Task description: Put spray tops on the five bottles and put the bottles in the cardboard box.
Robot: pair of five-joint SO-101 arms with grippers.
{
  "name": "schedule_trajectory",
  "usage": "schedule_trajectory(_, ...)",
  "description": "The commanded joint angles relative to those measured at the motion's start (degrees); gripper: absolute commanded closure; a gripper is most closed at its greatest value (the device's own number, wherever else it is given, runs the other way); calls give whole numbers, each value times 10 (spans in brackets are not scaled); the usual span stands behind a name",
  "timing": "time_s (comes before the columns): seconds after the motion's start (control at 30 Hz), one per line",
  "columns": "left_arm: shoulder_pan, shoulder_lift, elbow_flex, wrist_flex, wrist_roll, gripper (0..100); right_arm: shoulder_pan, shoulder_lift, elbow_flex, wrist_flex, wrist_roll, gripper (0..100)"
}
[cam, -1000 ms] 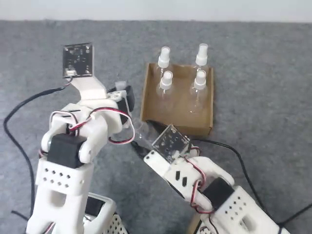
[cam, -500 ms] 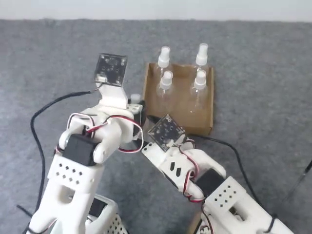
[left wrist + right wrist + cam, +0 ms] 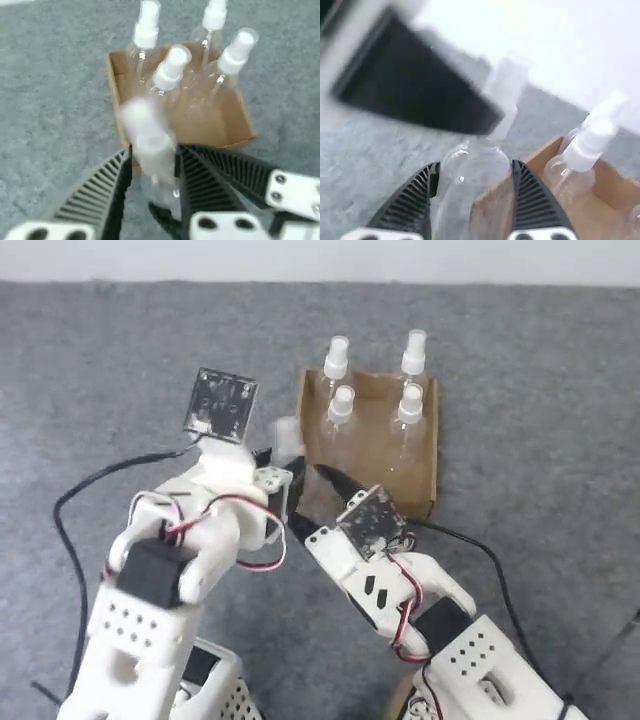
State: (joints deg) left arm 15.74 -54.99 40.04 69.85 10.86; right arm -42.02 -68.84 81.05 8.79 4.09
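Jaws, high view: left jaws opening around top [image 3: 288, 430], white, just outside left wall of box [image 3: 410, 502]. Right jaws clamped on bottle [image 3: 305, 492], clear, directly under top, beside box's front-left corner. Boxed bottles [image 3: 343, 410], qty 4, upright, 2 rows, all topped in white. Box sits on grey table [image 3: 520, 360].

Left wrist view: left jaws black, ribbed, narrow gap, top [image 3: 150, 135] being released btw. them; top blurred. Bottle [image 3: 161, 192] glimpsed below top. Box [image 3: 117, 95] beyond, open side up, boxed bottles [image 3: 172, 67] standing inside.

Right wrist view: right jaws one each side of bottle [image 3: 470, 170], touching its body. Top [image 3: 506, 90] above bottle's neck, in line w/ it; seated or not, can't tell. Left jaws show as dark block beside top. Box [image 3: 545, 157] corner just beside bottle; one of boxed bottles [image 3: 590, 142] upright in it, topped.
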Motion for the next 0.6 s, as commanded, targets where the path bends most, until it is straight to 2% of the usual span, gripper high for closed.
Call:
schedule_trajectory(0.0,-6,-76,39,-30,-4,855,11,-23,-10,-38,-18,993)
schedule_trajectory(0.2,-6,-110,50,-40,-8,854,11,-21,-6,-35,-17,993)
schedule_trajectory(0.43,-7,-147,18,-40,-28,783,11,-20,-4,-33,-16,993)
schedule_trajectory(0.57,-8,-169,15,-83,-33,783,11,-20,-4,-32,-16,993)
